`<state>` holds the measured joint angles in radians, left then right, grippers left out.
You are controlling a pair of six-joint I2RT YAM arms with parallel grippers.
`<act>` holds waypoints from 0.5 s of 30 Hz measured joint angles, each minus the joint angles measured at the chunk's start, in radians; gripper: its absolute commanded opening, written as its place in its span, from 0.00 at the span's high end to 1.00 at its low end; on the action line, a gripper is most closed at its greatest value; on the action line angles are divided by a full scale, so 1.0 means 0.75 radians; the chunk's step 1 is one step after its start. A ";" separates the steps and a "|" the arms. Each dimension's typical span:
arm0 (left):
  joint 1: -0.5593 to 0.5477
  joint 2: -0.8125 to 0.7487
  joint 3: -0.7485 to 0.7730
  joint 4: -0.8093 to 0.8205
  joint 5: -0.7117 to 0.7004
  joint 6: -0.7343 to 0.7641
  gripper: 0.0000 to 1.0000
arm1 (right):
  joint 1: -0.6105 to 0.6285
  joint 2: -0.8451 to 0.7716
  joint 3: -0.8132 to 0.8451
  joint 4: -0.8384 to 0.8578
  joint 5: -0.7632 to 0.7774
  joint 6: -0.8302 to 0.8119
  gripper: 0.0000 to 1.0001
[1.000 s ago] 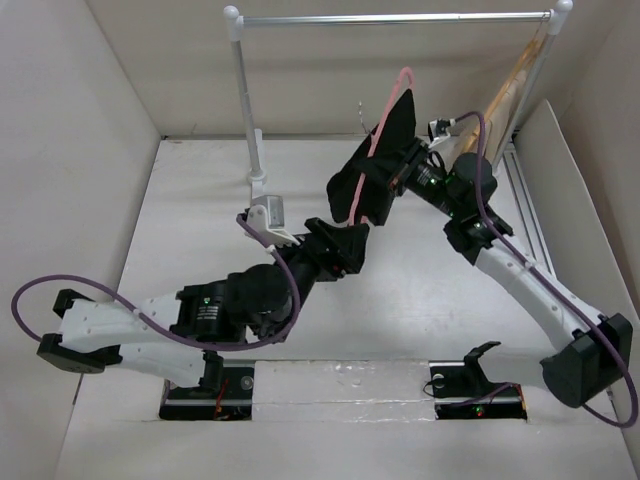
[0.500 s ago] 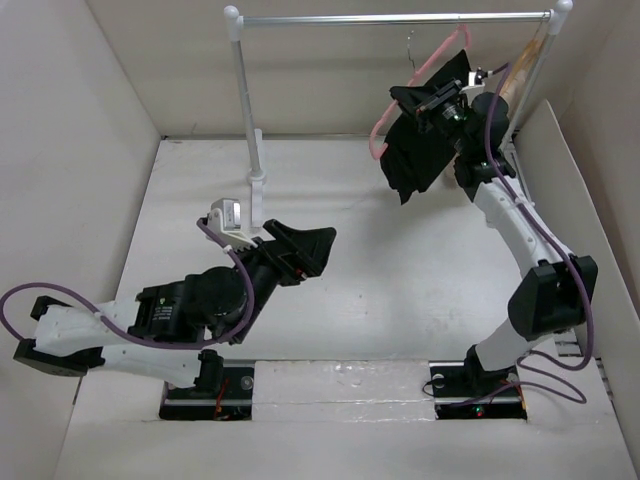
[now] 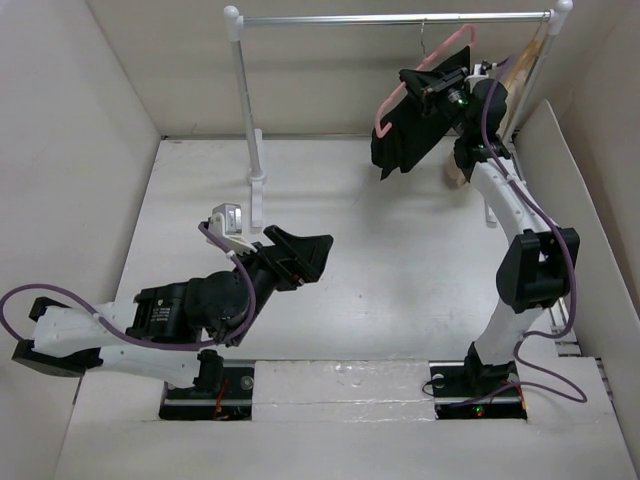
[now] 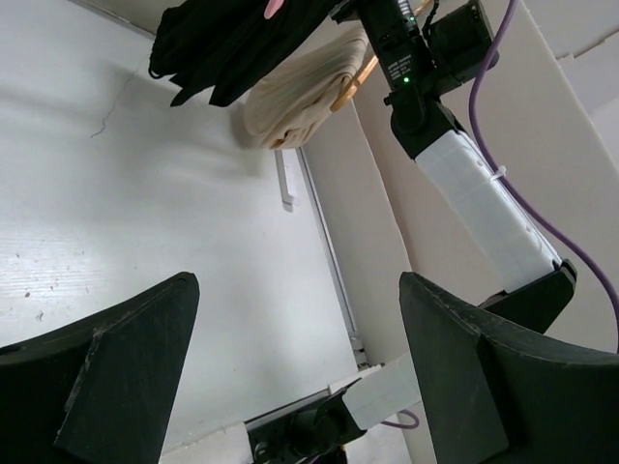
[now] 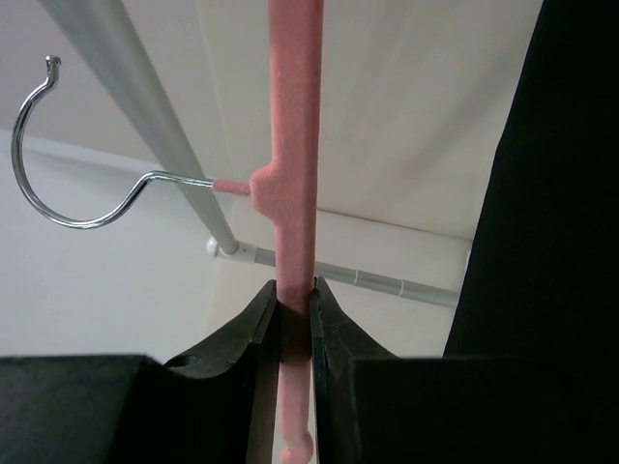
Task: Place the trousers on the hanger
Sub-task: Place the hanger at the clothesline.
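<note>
Lift: black fabric trousers (image 3: 405, 145) on thin pink plastic hanger (image 5: 293, 145) now at 1 o'clock; hooking pending | right claw (image 5: 293, 309) grasps hanger | left claw (image 4: 300, 319) released

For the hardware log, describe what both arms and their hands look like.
The left arm and right arm mix white shells with black joint housings. A purple cable runs along each. The left hand and right hand have black wedge-shaped fingers.

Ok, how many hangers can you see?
2: the pink hanger in the right gripper, and a tan hanger at the rail's right end. More may be hidden there.
</note>
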<state>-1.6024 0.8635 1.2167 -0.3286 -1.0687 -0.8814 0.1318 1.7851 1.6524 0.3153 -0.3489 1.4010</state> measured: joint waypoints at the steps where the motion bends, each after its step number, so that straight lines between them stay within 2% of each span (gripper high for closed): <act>1: 0.000 0.003 -0.002 -0.002 0.002 0.001 0.19 | -0.001 0.009 0.014 0.019 -0.002 0.007 1.00; 10: 0.000 0.044 -0.021 -0.017 0.004 0.002 0.17 | -0.010 0.010 0.034 0.148 -0.017 0.039 1.00; 15: 0.000 0.042 -0.021 -0.016 0.003 0.010 0.17 | -0.050 0.093 0.179 0.142 -0.035 0.064 1.00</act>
<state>-1.6024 0.8951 1.2011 -0.3408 -1.0668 -0.8738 0.0940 1.8545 1.7863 0.4217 -0.3748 1.4487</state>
